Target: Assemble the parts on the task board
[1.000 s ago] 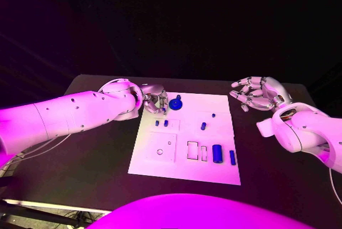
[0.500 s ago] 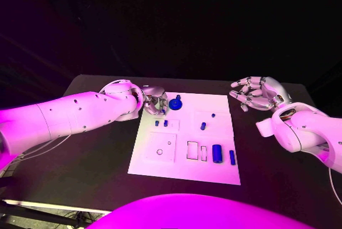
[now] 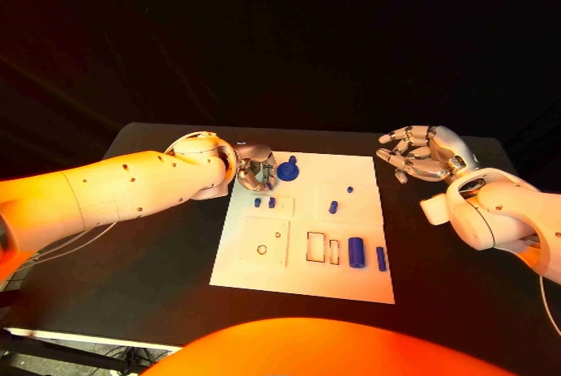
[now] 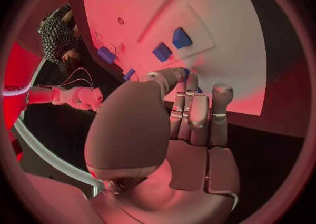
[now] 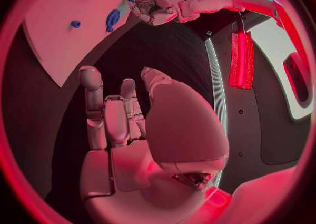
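Beside left fingers (image 3: 264,173): round part (image 3: 288,172).

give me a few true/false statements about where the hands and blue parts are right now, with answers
1. The left robot hand is at the far left corner of the task board. True.
2. The right robot hand holds a blue part. False: it holds nothing and is off the board, over the black table.
3. The round blue part lies beside the left robot hand. True.
4. The two long blue parts lie on the black table. False: they lie on the board, near its right edge.
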`<act>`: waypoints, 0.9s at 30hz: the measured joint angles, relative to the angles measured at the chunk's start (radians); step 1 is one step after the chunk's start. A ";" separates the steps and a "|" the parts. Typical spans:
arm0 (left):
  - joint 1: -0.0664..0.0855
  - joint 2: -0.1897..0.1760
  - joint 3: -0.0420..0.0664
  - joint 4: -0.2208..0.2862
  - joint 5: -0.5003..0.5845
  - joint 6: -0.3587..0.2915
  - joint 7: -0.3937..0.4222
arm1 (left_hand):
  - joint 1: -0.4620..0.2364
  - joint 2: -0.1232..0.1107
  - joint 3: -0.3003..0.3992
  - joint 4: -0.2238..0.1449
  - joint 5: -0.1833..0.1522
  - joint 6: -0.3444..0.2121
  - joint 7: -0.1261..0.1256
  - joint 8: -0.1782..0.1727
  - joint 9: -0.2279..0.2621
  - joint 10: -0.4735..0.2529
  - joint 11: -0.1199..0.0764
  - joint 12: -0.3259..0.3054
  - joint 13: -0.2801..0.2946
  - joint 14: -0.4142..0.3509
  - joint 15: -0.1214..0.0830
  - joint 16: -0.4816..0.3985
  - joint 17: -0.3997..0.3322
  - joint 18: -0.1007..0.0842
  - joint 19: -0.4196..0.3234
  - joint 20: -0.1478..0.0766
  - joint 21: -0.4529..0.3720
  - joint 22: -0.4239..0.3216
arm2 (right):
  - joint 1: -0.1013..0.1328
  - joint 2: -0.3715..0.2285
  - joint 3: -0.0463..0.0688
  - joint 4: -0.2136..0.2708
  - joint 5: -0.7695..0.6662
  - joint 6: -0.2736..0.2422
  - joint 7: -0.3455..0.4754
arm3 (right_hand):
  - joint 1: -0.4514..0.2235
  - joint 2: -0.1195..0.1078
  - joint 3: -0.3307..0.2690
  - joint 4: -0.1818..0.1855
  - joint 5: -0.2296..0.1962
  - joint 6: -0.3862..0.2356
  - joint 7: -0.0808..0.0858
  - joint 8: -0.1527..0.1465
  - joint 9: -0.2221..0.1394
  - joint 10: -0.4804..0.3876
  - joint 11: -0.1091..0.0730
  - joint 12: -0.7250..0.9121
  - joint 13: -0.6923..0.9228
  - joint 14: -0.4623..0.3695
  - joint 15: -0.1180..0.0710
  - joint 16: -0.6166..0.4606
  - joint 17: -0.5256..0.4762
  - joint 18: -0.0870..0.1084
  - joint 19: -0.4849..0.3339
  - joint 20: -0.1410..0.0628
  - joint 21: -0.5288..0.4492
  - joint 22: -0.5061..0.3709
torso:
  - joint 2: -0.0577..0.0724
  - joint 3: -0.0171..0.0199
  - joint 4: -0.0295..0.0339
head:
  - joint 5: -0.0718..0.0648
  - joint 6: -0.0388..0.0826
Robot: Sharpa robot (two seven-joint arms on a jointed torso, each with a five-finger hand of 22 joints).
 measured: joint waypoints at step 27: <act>0.003 0.026 -0.012 -0.018 -0.016 0.000 -0.035 | -0.013 0.000 0.000 0.000 0.000 0.011 0.000 -0.009 0.002 0.018 -0.004 -0.007 0.002 0.007 -0.007 0.004 0.011 0.000 0.008 0.000 0.000 0.011 | 0.000 -0.005 0.000 0.001 0.000 -0.002 0.000 | -0.007 -0.007 0.007 -0.002 0.000 0.000 0.000 0.000 -0.001 0.001 0.001 0.000 -0.003 0.000 0.000 0.000 0.000 0.000 0.000 0.000 -0.006 0.000 | 0.000 0.0000 -0.0005 | -0.002 0.000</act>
